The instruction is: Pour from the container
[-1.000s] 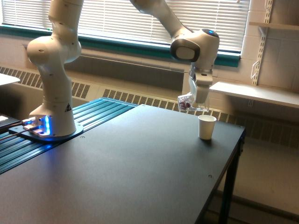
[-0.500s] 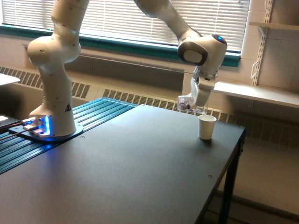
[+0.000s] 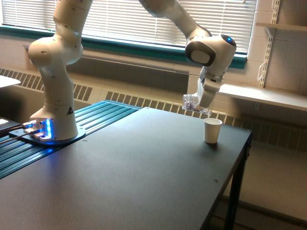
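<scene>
The pincer (image 3: 200, 106) is clamped on the clear cup (image 3: 190, 102), tilted in the air. Just below and beside it a white cup (image 3: 212, 130) stands upright on the dark worktop (image 3: 134, 167). Behind the pincer are window blinds (image 3: 124, 19) and a wall shelf (image 3: 268, 96).

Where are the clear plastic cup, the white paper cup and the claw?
Clear plastic cup with reddish-purple bits (image 3: 191, 102), exterior view, its side wall.
White paper cup (image 3: 212, 132), exterior view, its outer wall.
Claw (image 3: 201, 104), exterior view, between fingertips.

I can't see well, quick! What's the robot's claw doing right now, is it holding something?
Gripper: shut on the clear cup, tilted above the white cup.
</scene>
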`<state>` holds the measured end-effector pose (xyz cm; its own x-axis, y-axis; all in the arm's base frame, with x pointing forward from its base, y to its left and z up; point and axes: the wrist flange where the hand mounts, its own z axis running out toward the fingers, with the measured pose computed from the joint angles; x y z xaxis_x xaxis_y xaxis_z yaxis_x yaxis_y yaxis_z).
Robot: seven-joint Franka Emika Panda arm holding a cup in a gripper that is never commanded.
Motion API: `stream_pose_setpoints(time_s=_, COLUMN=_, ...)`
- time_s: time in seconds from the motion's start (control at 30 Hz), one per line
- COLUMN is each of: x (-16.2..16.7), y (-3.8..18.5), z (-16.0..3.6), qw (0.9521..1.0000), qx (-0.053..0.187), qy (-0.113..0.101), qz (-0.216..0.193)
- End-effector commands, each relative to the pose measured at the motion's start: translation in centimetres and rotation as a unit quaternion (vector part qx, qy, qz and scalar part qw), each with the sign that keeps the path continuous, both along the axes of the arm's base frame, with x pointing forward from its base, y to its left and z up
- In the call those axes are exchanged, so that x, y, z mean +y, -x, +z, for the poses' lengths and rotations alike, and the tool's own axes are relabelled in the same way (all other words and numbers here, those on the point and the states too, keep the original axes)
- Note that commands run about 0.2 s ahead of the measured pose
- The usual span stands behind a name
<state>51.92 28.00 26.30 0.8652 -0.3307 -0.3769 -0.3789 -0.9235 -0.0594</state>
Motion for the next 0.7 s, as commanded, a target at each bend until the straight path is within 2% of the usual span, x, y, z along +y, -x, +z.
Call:
stream_pose_setpoints(time_s=0.03, x=-1.1, y=-0.3, z=0.1, qw=0.9996, qx=0.009, qy=-0.021, qz=-0.015)
stream_pose_setpoints(time_s=0.37, x=-2.4, y=0.0, z=-0.9, qw=0.9989, qx=0.026, qy=-0.023, qz=-0.032)
stream_pose_setpoints(time_s=0.7, x=-3.1, y=-0.3, z=-0.9, qw=0.9978, qx=0.04, qy=-0.029, qz=-0.045)
